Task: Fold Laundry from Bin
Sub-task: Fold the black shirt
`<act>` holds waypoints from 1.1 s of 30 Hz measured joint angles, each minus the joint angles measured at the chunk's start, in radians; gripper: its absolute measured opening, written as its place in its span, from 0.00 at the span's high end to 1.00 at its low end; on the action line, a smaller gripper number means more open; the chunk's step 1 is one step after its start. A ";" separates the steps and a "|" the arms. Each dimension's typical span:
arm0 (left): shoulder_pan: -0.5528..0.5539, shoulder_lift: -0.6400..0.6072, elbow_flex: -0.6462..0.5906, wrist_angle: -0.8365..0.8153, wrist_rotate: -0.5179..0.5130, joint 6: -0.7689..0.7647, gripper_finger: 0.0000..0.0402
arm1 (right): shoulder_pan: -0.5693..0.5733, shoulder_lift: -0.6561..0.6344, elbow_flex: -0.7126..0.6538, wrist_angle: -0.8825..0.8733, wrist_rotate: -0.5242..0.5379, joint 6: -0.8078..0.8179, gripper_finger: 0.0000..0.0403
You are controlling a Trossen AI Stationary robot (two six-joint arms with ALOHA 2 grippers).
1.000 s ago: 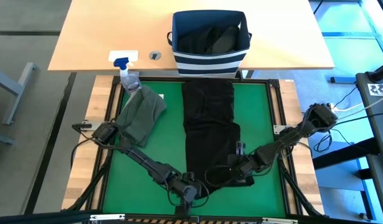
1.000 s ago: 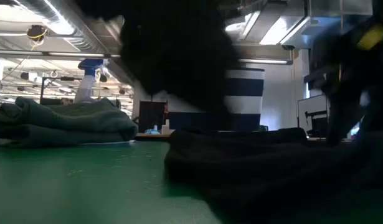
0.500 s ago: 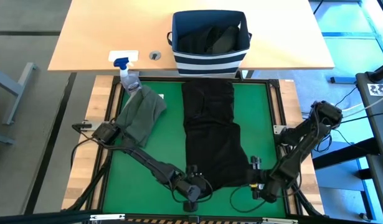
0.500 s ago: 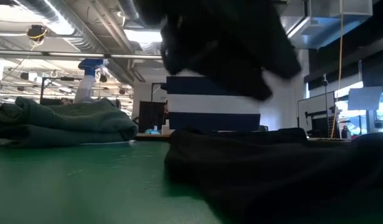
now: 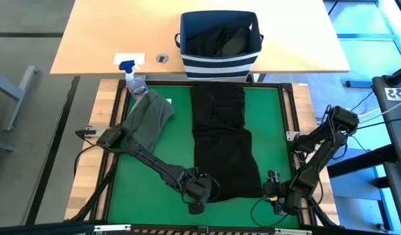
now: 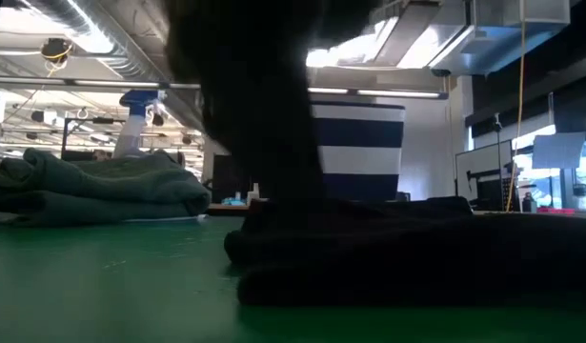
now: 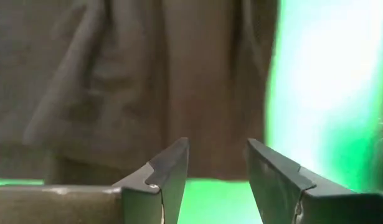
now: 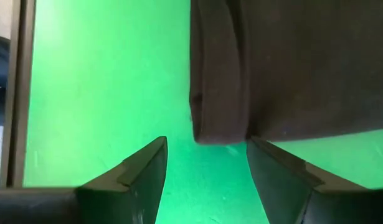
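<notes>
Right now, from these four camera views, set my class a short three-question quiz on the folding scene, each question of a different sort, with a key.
1. True or false: the black garment lies flat on the green mat.
2. Where is the olive garment? A) inside the bin B) on the mat's left side C) held by a gripper
3. Fill in: the left gripper and right gripper both have ____ jaws holding nothing.

Key: 1 true. 2 B; the striped bin on the wooden table holds other dark cloth. 3 open.
</notes>
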 joint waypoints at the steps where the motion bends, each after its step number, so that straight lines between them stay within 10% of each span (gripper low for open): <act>1: 0.002 -0.012 0.001 0.002 0.033 -0.043 0.61 | -0.001 0.000 0.000 0.003 0.001 0.000 0.45; 6: -0.029 -0.024 0.000 -0.008 0.112 -0.341 0.61 | -0.001 0.000 0.000 0.004 0.013 0.000 0.45; 15: -0.070 -0.011 -0.073 0.017 -0.118 -0.876 0.61 | -0.001 0.000 0.000 0.011 0.049 0.023 0.45; 25: -0.060 0.011 -0.124 0.177 -0.090 -0.890 0.63 | -0.001 -0.001 0.001 0.008 0.054 0.016 0.45; 33: -0.059 0.015 -0.116 0.199 -0.026 -0.794 0.96 | -0.001 -0.001 0.001 0.009 0.054 0.016 0.45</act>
